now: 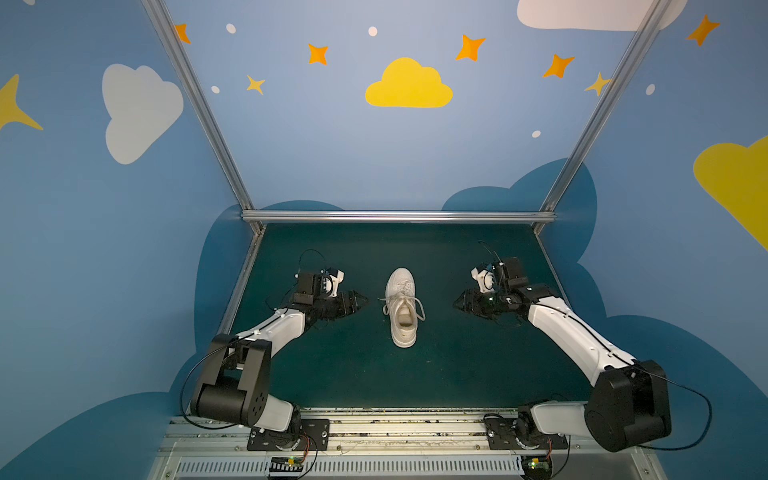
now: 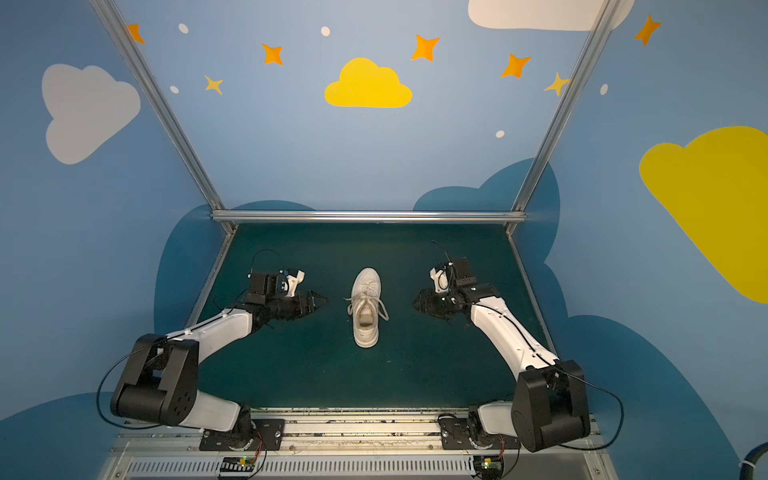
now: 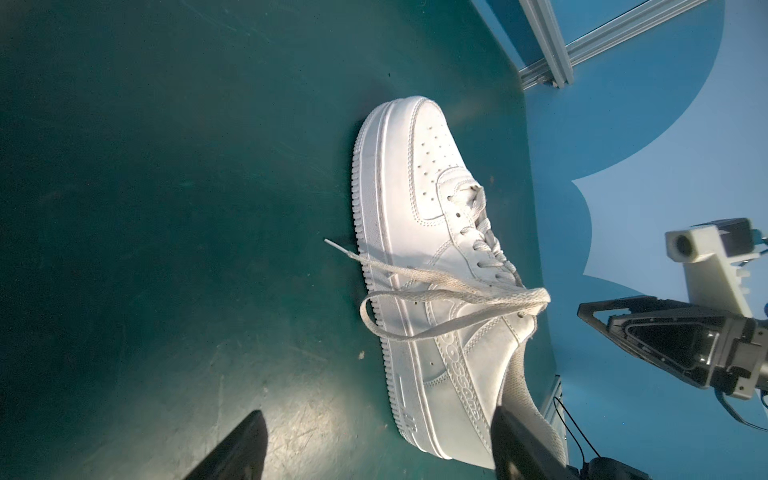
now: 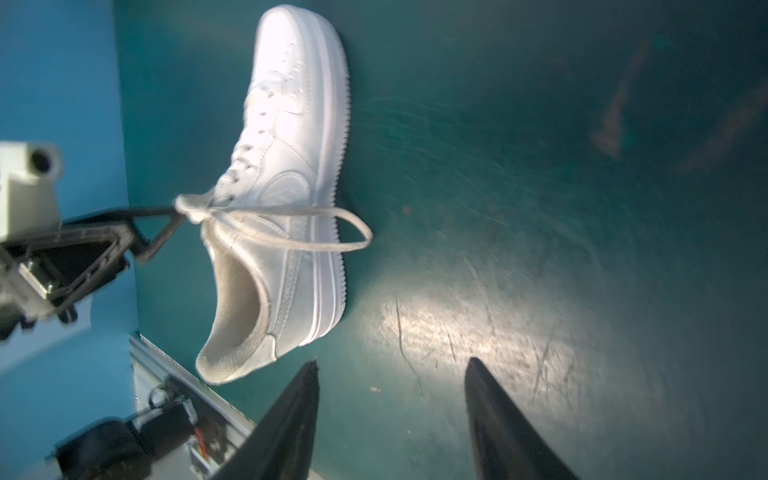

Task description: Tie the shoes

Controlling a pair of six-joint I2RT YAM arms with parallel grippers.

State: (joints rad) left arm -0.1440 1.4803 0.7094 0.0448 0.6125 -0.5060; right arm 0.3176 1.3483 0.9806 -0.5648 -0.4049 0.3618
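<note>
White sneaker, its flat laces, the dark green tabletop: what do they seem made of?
The white low-top sneaker looks like smooth leather or an imitation: soft sheen, stitched panels, punched toe holes. Its flat off-white laces look like woven fabric, matte, with visible weave. The dark green tabletop seems a hard coated sheet: semi-glossy, scratched where light reflects.
</note>
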